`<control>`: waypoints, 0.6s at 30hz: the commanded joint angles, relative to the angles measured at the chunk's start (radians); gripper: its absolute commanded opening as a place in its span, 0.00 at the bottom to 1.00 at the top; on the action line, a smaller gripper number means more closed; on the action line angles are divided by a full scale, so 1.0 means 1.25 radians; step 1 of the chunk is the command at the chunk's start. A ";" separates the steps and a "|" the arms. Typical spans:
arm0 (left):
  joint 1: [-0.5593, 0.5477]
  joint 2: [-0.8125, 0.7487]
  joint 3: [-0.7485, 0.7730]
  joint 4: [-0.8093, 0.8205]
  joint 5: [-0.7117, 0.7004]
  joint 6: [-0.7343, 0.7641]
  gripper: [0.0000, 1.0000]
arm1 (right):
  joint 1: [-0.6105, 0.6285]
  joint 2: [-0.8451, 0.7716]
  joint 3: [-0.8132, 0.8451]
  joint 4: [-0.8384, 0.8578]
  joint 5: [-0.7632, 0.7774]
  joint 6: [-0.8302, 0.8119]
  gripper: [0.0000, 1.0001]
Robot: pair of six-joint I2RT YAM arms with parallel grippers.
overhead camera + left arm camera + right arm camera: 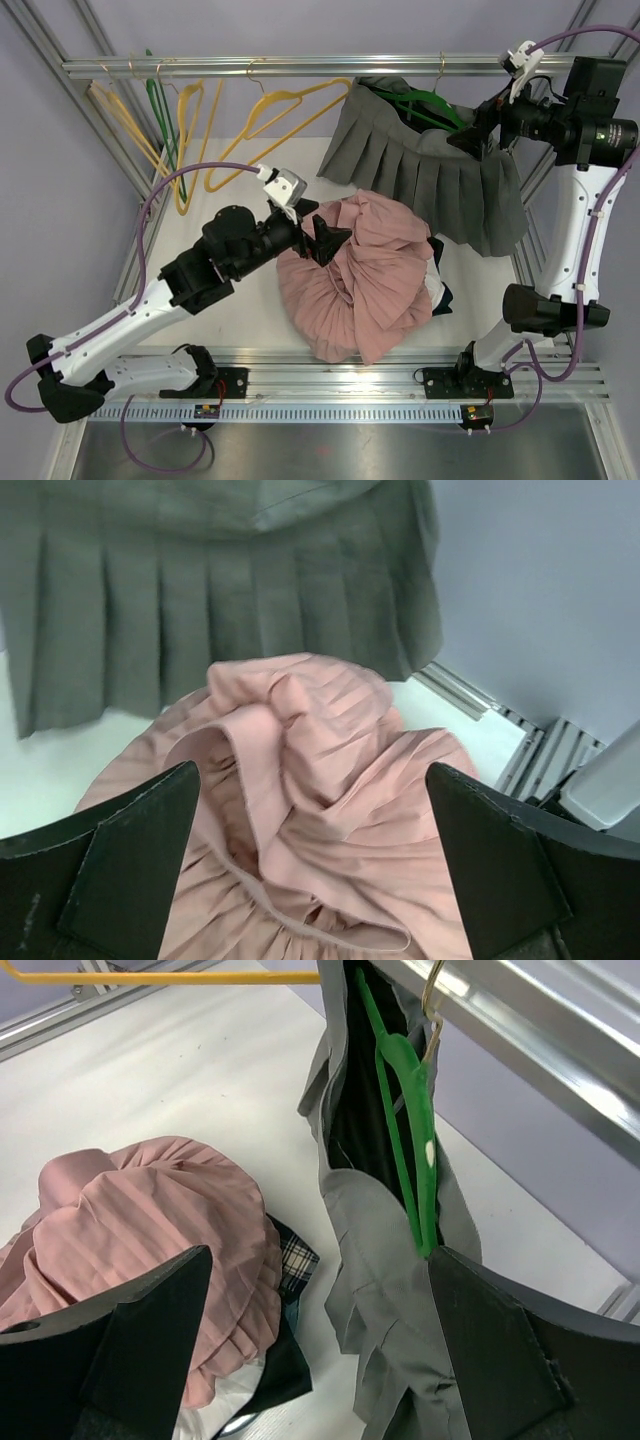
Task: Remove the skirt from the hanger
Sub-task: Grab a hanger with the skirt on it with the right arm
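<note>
Left tool (322,232) spread, white table (235,295), lilac walls (300,25)

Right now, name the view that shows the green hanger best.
Right wrist: the green hanger is close, hung from the rail, one arm running into the gray skirt. Top external shows it small above the skirt. Left wrist misses it.

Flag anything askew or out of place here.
The grey skirt hangs lopsided on the green hanger, its waistband gaping on one side. On the table, a pink skirt lies crumpled in a heap over a plaid garment.
</note>
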 commanded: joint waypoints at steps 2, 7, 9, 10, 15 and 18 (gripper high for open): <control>0.006 -0.042 -0.034 -0.057 -0.068 -0.022 0.99 | -0.003 0.022 0.052 0.063 -0.063 -0.038 0.95; 0.006 -0.123 -0.099 -0.062 -0.083 -0.063 0.99 | -0.004 0.044 0.057 0.112 -0.106 -0.059 0.88; 0.006 -0.170 -0.121 -0.062 -0.100 -0.089 0.99 | -0.003 0.062 0.057 0.132 -0.110 -0.062 0.85; 0.006 -0.182 -0.140 -0.062 -0.105 -0.098 0.99 | -0.003 0.076 0.061 0.135 -0.113 -0.063 0.84; 0.008 -0.268 -0.192 -0.067 -0.128 -0.156 0.99 | -0.002 0.121 0.094 0.172 -0.130 -0.031 0.80; 0.006 -0.289 -0.216 -0.069 -0.138 -0.175 0.99 | -0.002 0.144 0.104 0.189 -0.113 -0.021 0.79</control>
